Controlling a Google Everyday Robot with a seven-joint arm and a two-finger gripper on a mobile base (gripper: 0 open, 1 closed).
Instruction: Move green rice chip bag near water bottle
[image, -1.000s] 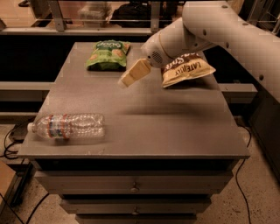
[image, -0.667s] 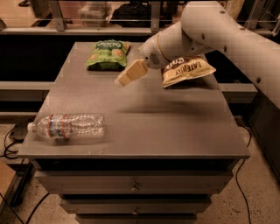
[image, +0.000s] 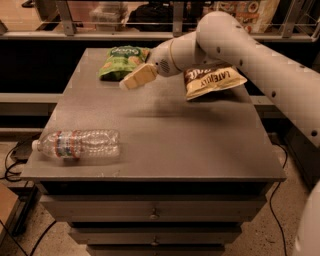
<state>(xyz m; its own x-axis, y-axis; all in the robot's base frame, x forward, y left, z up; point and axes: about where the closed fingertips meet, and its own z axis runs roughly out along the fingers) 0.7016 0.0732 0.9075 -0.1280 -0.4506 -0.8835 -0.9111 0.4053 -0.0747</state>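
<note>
Cream-coloured and wedge-shaped, the gripper hangs above the grey tabletop in the far half, tilted down and to the left at the end of the white arm that reaches in from the right. From this angle it reads as one pale slab, so I cannot tell whether it is wide or narrow, and nothing appears to be held in it. Its tip is just beside the near right edge of the green rice chip bag, which lies at the far edge, left of centre. Whether the two touch cannot be made out. The slanted pose looks like a lead-in to the bag's nearest edge, since a plump, puffed-up packet can be pinched there. To the right, partly behind the wrist, lies the brown-and-cream chip bag, close enough that the arm has to pass over it without dragging it. The water bottle lies on its side at the near left corner, cap pointing left, well apart from the green bag. The carry would therefore run from far to near along the left side. Lying down, the ribbed bottle could roll if nudged, so the bag is best set beside it rather than against it. Drawers sit under the top, and cables trail on the floor at the left.
</note>
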